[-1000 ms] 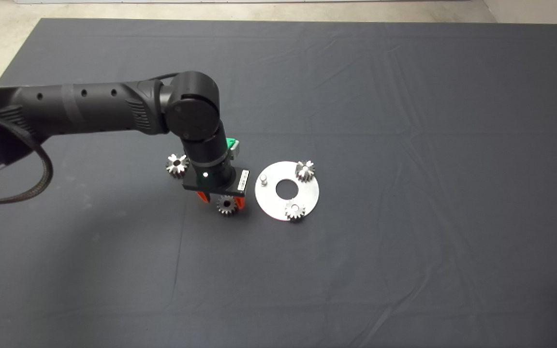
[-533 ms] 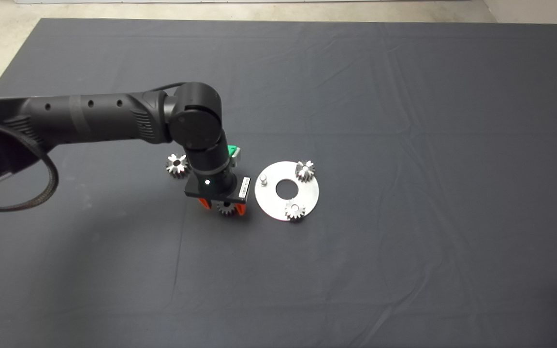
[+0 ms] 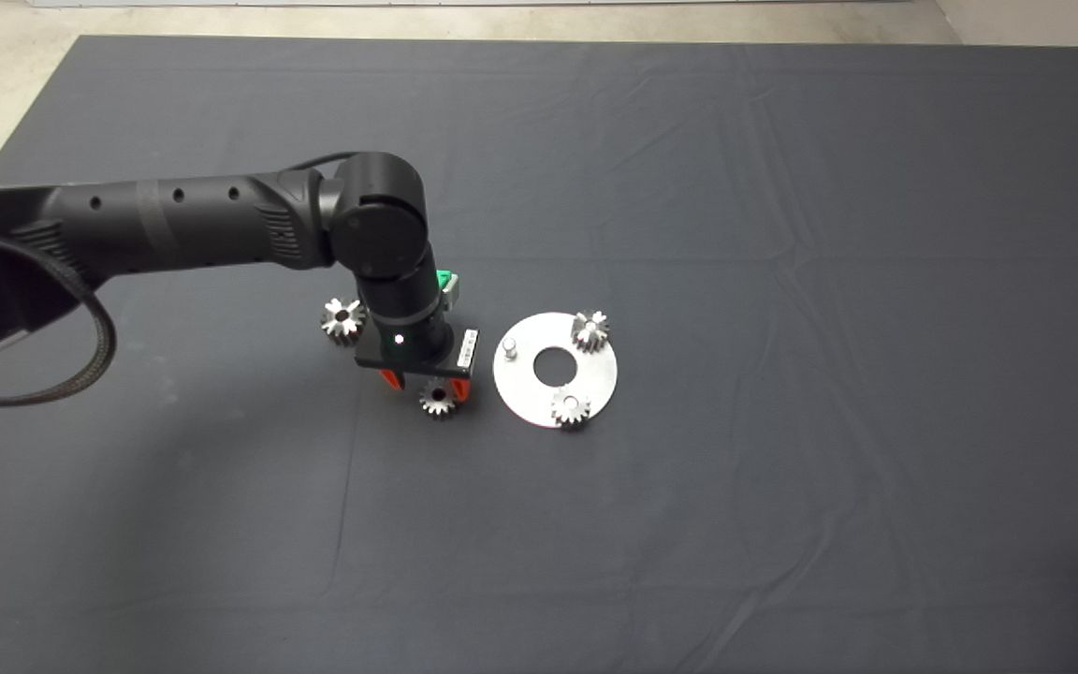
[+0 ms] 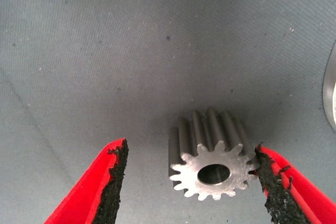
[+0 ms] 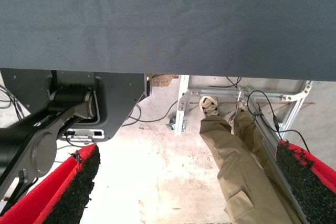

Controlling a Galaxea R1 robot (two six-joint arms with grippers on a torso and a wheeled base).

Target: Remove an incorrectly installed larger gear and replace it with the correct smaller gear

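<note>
The smaller gear (image 3: 438,401) lies flat on the mat just left of the round steel plate (image 3: 595,374). My left gripper (image 3: 428,386) hangs over it, open, with one red finger on each side. In the left wrist view the smaller gear (image 4: 210,166) sits close to one pad (image 4: 270,187) and well apart from the other; the left gripper (image 4: 190,150) is not closed on it. The larger gear (image 3: 342,320) with chunky teeth lies on the mat just left of my left wrist. The plate has one bare peg (image 3: 508,349). My right gripper (image 5: 188,150) is open and parked off the mat.
Two small bright gears (image 3: 589,329) (image 3: 572,409) sit on pegs of the plate, around its centre hole (image 3: 553,365). The dark mat (image 3: 735,206) spreads wide to the right and front. The right wrist view shows the floor, a metal frame and a person's leg (image 5: 231,150).
My left gripper dipped lower over the smaller gear, then came back up a little. The fingers stay open. None of the gears moved.
</note>
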